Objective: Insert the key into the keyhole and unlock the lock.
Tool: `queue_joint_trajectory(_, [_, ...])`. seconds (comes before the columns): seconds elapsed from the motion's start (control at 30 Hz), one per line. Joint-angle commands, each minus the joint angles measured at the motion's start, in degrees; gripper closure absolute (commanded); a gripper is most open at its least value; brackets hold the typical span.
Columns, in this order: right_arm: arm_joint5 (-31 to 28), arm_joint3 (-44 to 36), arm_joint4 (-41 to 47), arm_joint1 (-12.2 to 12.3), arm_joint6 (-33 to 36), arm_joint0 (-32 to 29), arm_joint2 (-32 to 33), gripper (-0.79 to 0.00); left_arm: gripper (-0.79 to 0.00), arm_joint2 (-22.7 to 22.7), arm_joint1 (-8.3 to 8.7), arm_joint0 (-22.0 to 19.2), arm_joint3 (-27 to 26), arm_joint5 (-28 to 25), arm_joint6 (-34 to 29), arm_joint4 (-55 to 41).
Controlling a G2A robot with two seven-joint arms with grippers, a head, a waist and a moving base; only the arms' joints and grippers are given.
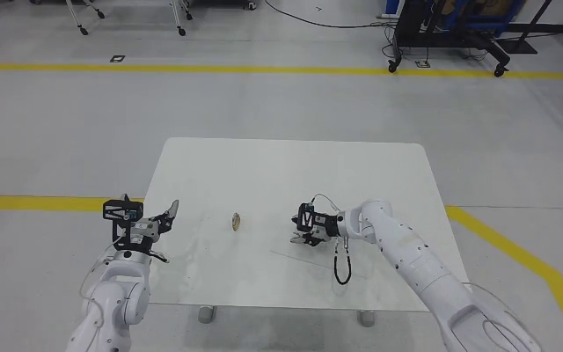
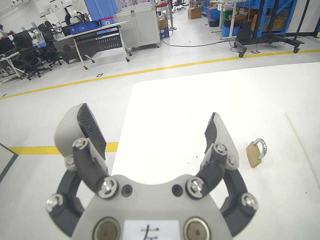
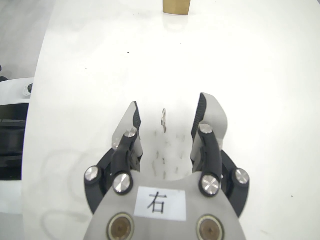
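A small brass padlock (image 1: pixel 235 221) with a silver shackle stands on the left part of the white table (image 1: pixel 290 176); the same padlock (image 2: pixel 255 152) (image 3: pixel 176 1) shows in both wrist views. A small silver key (image 3: pixel 163 120) stands on its thin edge on the table between the open fingers of my right gripper (image 3: pixel 168 113), untouched by either pad. In the top view that right gripper (image 1: pixel 297 229) sits low over the table to the right of the padlock. My left gripper (image 1: pixel 167 217) (image 2: pixel 150 123) hangs open and empty at the table's left edge, well left of the padlock.
A black cable loop (image 1: pixel 341 264) hangs from the right arm over the table's front part. The table's left edge lies under the left gripper. Yellow floor lines (image 1: pixel 53 202), office chairs and shelving stand far off.
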Motion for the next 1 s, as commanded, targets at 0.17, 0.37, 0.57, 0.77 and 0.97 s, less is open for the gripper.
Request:
queue_joint_trajectory(0.17, [2.40,-0.36,-0.77,0.03,-0.65,0.32,-0.14,0.000,-0.785,0.00,0.00,0.00,0.00,0.00,0.00,0.00])
queue_joint_trajectory(0.37, [0.90,-2.17,-3.75,0.30,-2.08,0.94,-1.02,0.000,-0.785,0.00,0.00,0.00,0.00,0.00,0.00,0.00])
queue_joint_trajectory(0.57, [0.37,-2.64,-4.44,-0.53,-1.81,3.04,-3.34,0.000,-0.785,0.00,0.00,0.00,0.00,0.00,0.00,0.00])
queue_joint_trajectory(0.77, [0.30,-2.17,-4.08,-0.70,-1.48,3.36,-3.60,0.000,-0.785,0.00,0.00,0.00,0.00,0.00,0.00,0.00])
queue_joint_trajectory(0.97, [0.30,-2.17,-4.08,-0.70,-1.48,3.36,-3.60,0.000,-0.785,0.03,-0.01,0.00,-0.32,-0.24,0.19,-0.16])
